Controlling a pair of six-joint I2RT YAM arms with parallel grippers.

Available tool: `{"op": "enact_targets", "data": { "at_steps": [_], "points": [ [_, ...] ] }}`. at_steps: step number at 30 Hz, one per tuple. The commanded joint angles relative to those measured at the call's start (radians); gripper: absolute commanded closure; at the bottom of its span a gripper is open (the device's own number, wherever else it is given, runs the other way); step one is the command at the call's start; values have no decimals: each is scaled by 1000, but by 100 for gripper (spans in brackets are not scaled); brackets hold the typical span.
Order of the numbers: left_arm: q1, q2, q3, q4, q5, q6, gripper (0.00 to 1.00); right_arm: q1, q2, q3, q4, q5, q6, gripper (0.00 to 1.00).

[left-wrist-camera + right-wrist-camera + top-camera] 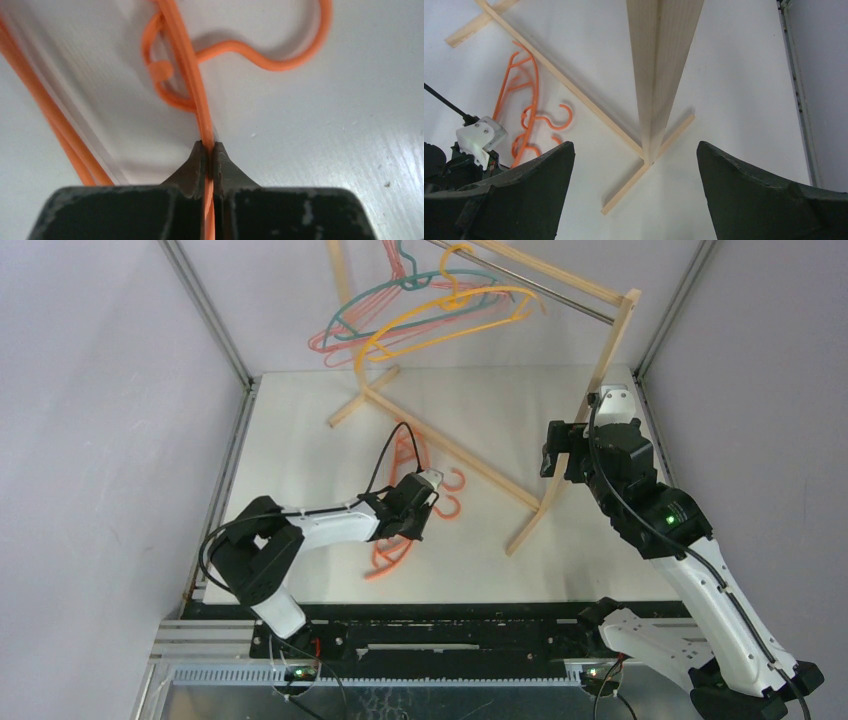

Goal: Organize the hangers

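Note:
Orange plastic hangers (393, 556) lie flat on the white table, their hooks (455, 485) pointing right. My left gripper (420, 508) is low over them. In the left wrist view it (209, 147) is shut on one thin orange hanger bar (192, 75), with a hook (280, 62) lying beyond. A teal hanger (400, 290), a yellow hanger (440, 320) and pink wire hangers (335, 340) hang on the rack's rod (540, 285). My right gripper (560, 450) is open and empty beside the rack's right post (664, 60). The orange hangers (526, 100) also show in the right wrist view.
The pale wooden rack (610, 350) stands across the back of the table (300, 440). Its floor rail (460, 455) runs diagonally just right of the orange hangers. Grey walls and metal frame posts (215, 320) close in both sides.

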State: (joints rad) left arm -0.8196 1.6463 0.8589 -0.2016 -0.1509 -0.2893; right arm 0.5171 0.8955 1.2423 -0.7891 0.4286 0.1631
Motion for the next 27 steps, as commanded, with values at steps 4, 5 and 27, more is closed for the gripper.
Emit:
{"op": "enact_targets", "data": {
  "at_steps": [4,5,27],
  "points": [
    [-4,-31,17,-56,37,36,100,-6,-11,0,35,-4,2,0],
    [-4,-46,32,-80,36,44,100,-6,-9,0,36,-7,4,0],
    [31,-341,545,-451,441,121,100,-6,-10,0,39,36,11,0]
  ]
}}
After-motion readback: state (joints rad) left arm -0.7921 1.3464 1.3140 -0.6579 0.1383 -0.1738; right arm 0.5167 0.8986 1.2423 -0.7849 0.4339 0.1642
